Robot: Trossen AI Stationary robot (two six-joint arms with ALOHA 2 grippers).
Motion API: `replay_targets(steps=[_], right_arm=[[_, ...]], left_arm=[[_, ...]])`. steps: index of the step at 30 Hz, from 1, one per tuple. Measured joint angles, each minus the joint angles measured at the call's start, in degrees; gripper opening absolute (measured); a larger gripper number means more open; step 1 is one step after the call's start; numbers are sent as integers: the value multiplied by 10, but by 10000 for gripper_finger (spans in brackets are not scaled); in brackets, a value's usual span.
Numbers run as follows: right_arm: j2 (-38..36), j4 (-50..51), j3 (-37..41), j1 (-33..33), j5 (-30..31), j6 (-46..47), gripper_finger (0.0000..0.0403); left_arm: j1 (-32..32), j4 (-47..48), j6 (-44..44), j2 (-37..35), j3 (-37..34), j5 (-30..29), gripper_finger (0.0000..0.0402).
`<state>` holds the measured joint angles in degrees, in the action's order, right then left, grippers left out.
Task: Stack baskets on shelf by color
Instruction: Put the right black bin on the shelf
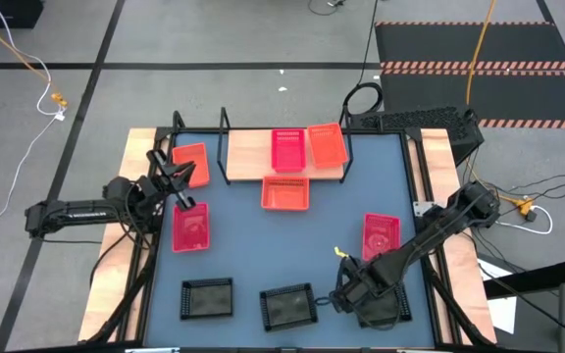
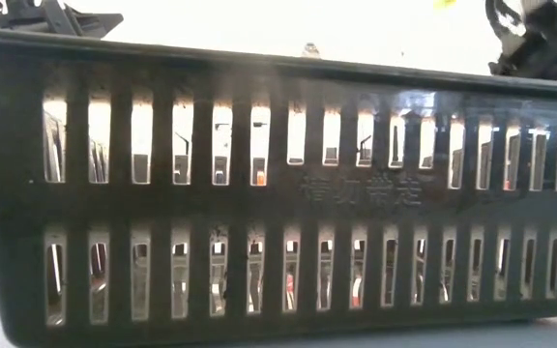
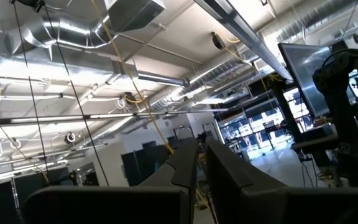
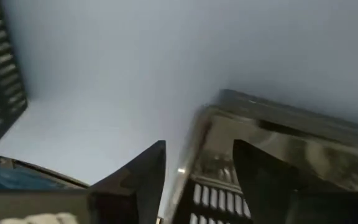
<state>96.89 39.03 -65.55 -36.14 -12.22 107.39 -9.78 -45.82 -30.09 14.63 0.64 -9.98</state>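
Observation:
In the high view the shelf [image 1: 248, 147] stands at the far edge with a pinkish-red basket [image 1: 288, 150] and an orange basket [image 1: 327, 145] on its plank. Another orange basket [image 1: 189, 162] sits at the shelf's left end, and a third [image 1: 285, 193] lies in front of the shelf. Two pinkish-red baskets [image 1: 190, 228] [image 1: 381, 235] rest on the blue table. Black baskets [image 1: 207, 297] [image 1: 287, 306] lie along the near edge. My right gripper [image 1: 353, 294] is half open at the third black basket [image 1: 385, 306]. My left gripper [image 1: 177, 179] hovers shut between the left orange and pinkish-red baskets, pointing up. My right gripper straddles the black basket's side wall near a corner [image 4: 194, 155], one finger [image 4: 143, 177] outside and the other finger [image 4: 263, 180] inside the basket. The fingers come from above, slanting down. I cannot tell whether the basket is off the table.
The middle black basket [image 2: 278, 193] fills the low view and hides most of the table behind it. Open blue tabletop [image 1: 332, 221] lies between the shelf and the near row. Wooden side boards [image 1: 454, 245] flank the table.

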Motion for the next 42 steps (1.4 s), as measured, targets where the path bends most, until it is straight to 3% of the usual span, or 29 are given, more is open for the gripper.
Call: replay_targets(steps=[6,14,24,29,34,42], right_arm=[[0,-168,57,5,-39,-46,171],[0,-207,28,12,-76,-153,18],[-8,-194,-70,53,-69,-365,6],[-26,-89,-131,82,4,-531,4],[-28,58,-183,117,50,-640,3],[-28,94,-211,201,144,-873,3]], left_arm=[[0,10,15,0,0,0,37],[0,52,45,0,0,0,37],[0,67,78,0,0,0,37],[0,67,75,0,0,0,37],[0,66,73,0,0,-1,37],[0,79,100,0,0,-1,37]])
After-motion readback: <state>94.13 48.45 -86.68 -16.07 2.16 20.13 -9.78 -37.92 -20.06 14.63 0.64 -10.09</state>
